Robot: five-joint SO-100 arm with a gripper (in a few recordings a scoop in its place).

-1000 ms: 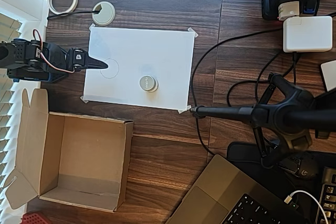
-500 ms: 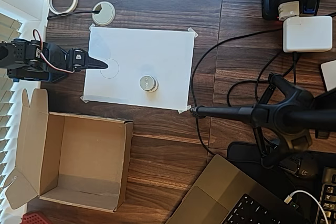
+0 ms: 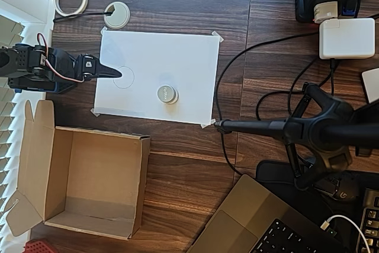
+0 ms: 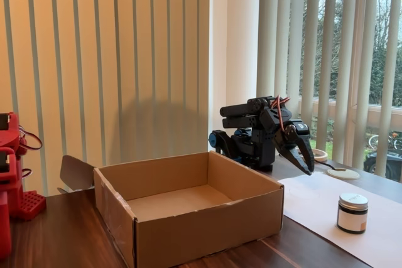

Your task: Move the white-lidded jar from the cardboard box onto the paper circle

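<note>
A dark wooden tabletop [image 3: 195, 164] seen from above carried a white paper sheet [image 3: 177, 51] taped down near its far left corner, and an open cardboard box [image 3: 89, 182] at its near left corner. The box held nothing. The jar [image 3: 167, 94], small and round with an off-white lid, stood upright on the sheet, toward the sheet's near edge and about midway along it; in the fixed view the jar [image 4: 352, 213] showed a white label under its lid. A thin pencil circle [image 3: 123, 77] was drawn near the sheet's left edge, and the jar stood clear of that one, to its right. The black arm sat at the tabletop's left edge, folded low, with its gripper [image 3: 112, 73] pointing right so that the tip reached past the left edge of the sheet, over the pencil circle. The gripper [image 4: 303, 158] held nothing, and its fingers looked drawn together into one point, apart from the jar. Judging by this, the carry from box to sheet looked finished and the arm looked parked. The only thing left would be to move the jar left onto the pencil circle; for that, the gripper would need to spread, reach right and nudge or lift it
</note>
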